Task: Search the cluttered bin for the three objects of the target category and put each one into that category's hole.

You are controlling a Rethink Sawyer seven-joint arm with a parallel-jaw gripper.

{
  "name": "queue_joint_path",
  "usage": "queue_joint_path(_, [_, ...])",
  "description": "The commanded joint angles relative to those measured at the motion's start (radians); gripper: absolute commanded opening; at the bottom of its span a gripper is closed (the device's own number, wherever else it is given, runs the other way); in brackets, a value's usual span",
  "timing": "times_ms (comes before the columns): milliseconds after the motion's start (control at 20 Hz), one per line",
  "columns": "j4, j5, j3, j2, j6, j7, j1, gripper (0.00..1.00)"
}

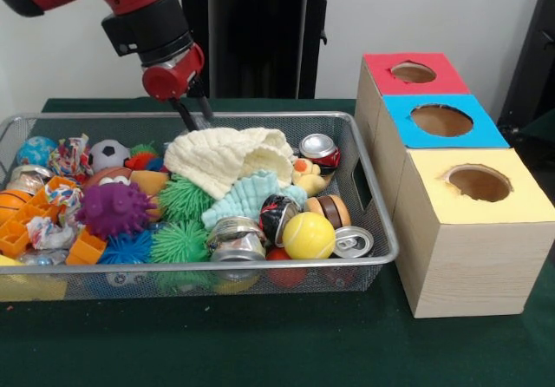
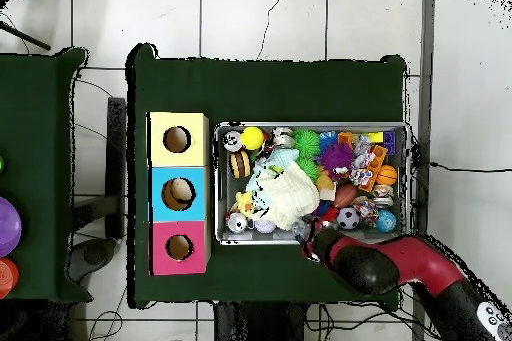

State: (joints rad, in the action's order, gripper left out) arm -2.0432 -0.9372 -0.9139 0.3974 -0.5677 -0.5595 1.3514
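Green tabletop point(image 1: 260, 344) carries the bin point(image 1: 368, 198); the pincer point(image 1: 194, 115), open and empty, hangs over the cream cloth point(image 1: 227, 157), probably to uncover things.

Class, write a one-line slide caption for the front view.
Sawyer's gripper hangs over a cream cloth in a cluttered wire bin, beside red, blue and yellow sorting boxes.

Front view: close, angled down into the wire bin point(image 1: 364, 157). Overhead view: high, straight down (both share bin and boxes point(image 2: 178, 193)).
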Motion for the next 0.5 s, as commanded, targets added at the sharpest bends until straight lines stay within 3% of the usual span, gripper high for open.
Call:
queue_joint_path(50, [0.124,-0.143,0.054,-0.115,0.028,0.194,-0.009,1.00])
queue_joint_path(500, [0.145,-0.126,0.060,-0.164,-0.008,0.199,0.010,1.00])
